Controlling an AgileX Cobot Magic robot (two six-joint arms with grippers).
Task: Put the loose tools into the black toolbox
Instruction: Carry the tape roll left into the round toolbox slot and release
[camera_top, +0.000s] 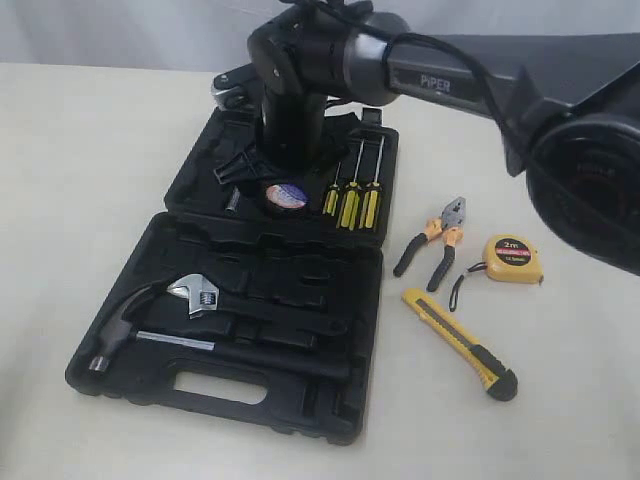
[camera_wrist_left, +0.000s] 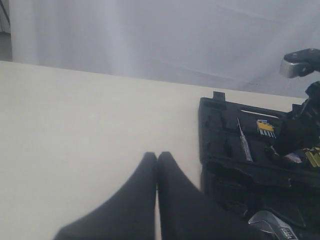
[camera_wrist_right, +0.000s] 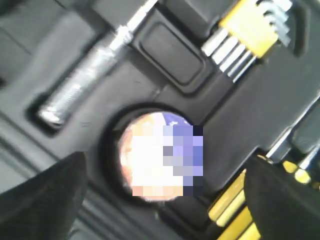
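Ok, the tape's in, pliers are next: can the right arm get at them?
Probably yes: the pliers lie uncovered on the table beside the toolbox, on that arm's side, and the right tool is open.

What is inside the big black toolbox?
The black moulded-plastic toolbox holds a black-handled hammer, silver adjustable wrench, three yellow-handled screwdrivers and a labelled black tape roll. The black robot arm hides part of the far half.
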